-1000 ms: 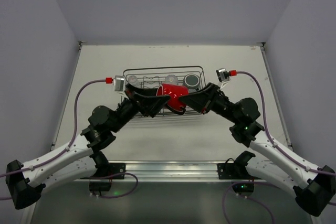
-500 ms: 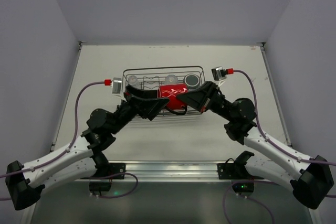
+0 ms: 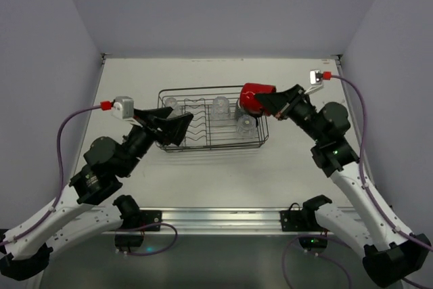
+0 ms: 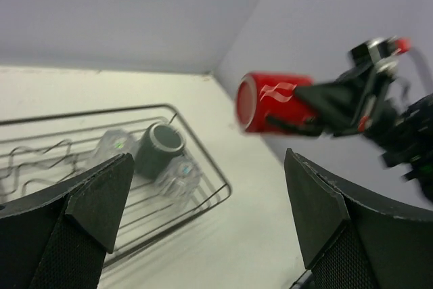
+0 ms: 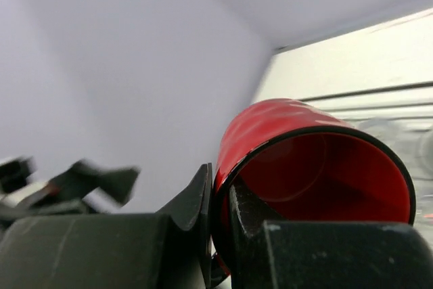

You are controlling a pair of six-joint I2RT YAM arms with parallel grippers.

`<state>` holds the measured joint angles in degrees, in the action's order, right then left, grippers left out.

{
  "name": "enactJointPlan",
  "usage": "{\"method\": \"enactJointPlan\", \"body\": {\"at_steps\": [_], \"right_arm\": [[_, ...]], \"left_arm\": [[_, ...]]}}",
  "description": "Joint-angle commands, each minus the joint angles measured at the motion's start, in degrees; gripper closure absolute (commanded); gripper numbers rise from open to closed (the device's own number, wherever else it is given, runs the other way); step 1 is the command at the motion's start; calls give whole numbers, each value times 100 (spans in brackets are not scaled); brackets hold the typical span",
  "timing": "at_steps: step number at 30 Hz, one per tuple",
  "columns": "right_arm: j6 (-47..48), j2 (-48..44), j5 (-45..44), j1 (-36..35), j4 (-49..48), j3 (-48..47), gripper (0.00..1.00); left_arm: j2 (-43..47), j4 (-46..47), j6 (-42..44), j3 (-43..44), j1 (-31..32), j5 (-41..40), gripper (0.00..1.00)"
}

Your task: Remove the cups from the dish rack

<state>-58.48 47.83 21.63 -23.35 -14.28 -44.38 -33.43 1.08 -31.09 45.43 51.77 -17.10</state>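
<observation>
My right gripper (image 3: 268,103) is shut on the rim of the red mug (image 3: 256,93), one finger inside and one outside (image 5: 220,197). It holds the red mug (image 5: 304,167) on its side in the air above the far right corner of the black wire dish rack (image 3: 203,145). My left gripper (image 3: 170,128) is open and empty over the rack's left end. The left wrist view shows the red mug (image 4: 270,101), and in the rack (image 4: 215,182) the dark grey-green mug (image 4: 159,148) and clear glasses (image 4: 177,175). Clear glasses (image 3: 220,106) stand in the rack. The olive-tan cup is out of view.
The rack stands mid-table on a pale tabletop (image 3: 304,167). Grey walls close the far side and both sides. The arms' bases and a metal rail (image 3: 216,218) line the near edge.
My right gripper has carried the red mug level over the rack toward the far right. My left arm has pulled back to the left, away from the mug.
</observation>
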Motion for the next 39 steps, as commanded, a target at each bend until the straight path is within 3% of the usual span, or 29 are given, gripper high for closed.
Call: {"method": "enactJointPlan", "body": {"at_steps": [1,7,14,21,34,36,37,38,39], "right_arm": [[1943,346,-1298,471,2207,-1447,100],[3482,1938,-3427,1025,3844,-2757,100],[4081,4432,-3578,1465,4346,-3867,100],[4345,6006,-3437,1474,4653,-4859,100],[4468,7231,-3385,1465,4847,-5660,100],[4416,7171,-3315,1457,4804,-5634,95],[4389,7170,-3279,1465,4760,-5591,86],[4371,6987,-3262,1457,4699,-5529,67],[4345,6872,-3253,1465,4654,-5416,57]], "left_arm": [[-339,-2072,577,326,-9,-663,0],[-525,-2850,806,-95,-9,-504,0],[-225,-2815,903,-166,-9,-470,0],[-243,-2789,964,-236,-9,-241,0],[-664,-2798,939,-175,-18,-311,0],[-831,-2798,868,-96,-18,-398,0],[-901,-2789,833,-61,-18,-425,0],[-963,-2745,798,-26,-18,-443,0],[-1146,-2701,728,36,-18,-487,0]]}}
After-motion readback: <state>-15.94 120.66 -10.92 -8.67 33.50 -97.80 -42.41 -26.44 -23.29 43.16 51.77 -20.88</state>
